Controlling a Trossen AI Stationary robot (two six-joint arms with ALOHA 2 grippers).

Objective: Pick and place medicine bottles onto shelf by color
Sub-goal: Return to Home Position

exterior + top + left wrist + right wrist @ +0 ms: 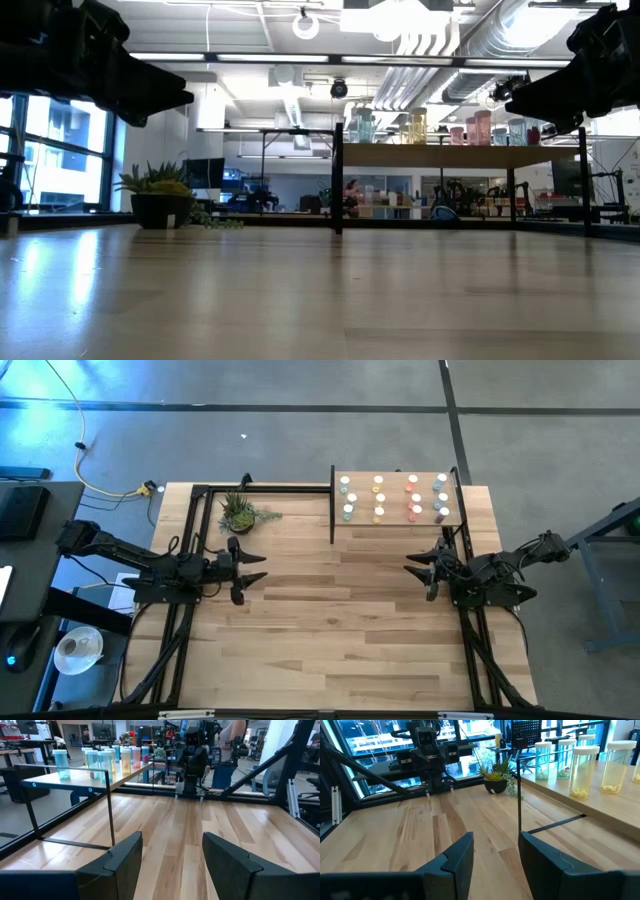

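State at this moment, high view: the rectangular light wood shelf on a black metal frame (395,522) stood in the upper right of centre of the large plank tabletop (330,640); the small cylindrical white-capped medicine bottles (379,497) stood on it upright, long axes vertical, in four columns. From frame left to right the columns read as teal-green, yellow, orange-red and blue-purple; every bottle in view stood on the shelf.

The left gripper (258,567) hovered over the left-centre of the tabletop, just below the small green potted plant (240,512) in the frame; its fingers were partly open with nothing between them, as the left wrist view confirmed (172,842). The right gripper (413,563) hovered at right-centre, facing the left one across the bare middle planks; its fingers were likewise partly open and empty (495,842).

Governing relation: the shelf lay toward the top of the frame from the right gripper, near it; the left gripper sat well apart from the shelf, to its lower left. The right arm was therefore the nearer one.

Judgement: sorting appeared complete; the step in hand was retraction to rest. The right arm needed to clear the shelf's front edge and frame post; contact there could topple the upright bottles.
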